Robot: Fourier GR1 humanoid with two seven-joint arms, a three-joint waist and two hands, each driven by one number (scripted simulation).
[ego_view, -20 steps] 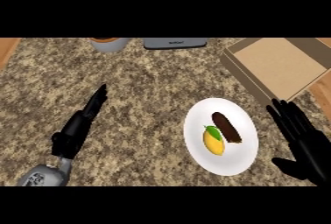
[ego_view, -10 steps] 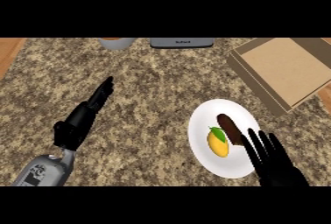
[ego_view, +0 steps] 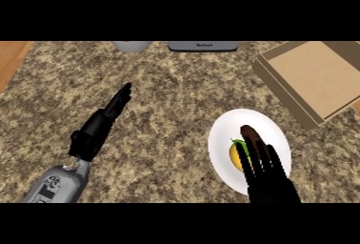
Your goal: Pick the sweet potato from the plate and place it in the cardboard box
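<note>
A white plate (ego_view: pixel 226 131) lies on the granite counter right of centre. On it, a dark brown sweet potato (ego_view: pixel 247 131) shows only at its far end, and a yellow fruit with a green tip (ego_view: pixel 235 155) peeks out at the left. My right hand (ego_view: pixel 268 174) hovers over both with its fingers straight, covering most of them. The cardboard box (ego_view: pixel 316 76) sits open at the upper right, with nothing visible inside. My left hand (ego_view: pixel 105 121) rests at the left, fingers straight and pointing away, with nothing in it.
A grey appliance (ego_view: pixel 202 45) and a pale cup (ego_view: pixel 132 45) stand at the counter's far edge. A strip of wood (ego_view: pixel 13 59) shows beyond the counter at the upper left.
My right hand has slid left from the plate's right side to over the sweet potato and fruit. The view has shifted a little, so the plate and box sit further right.
</note>
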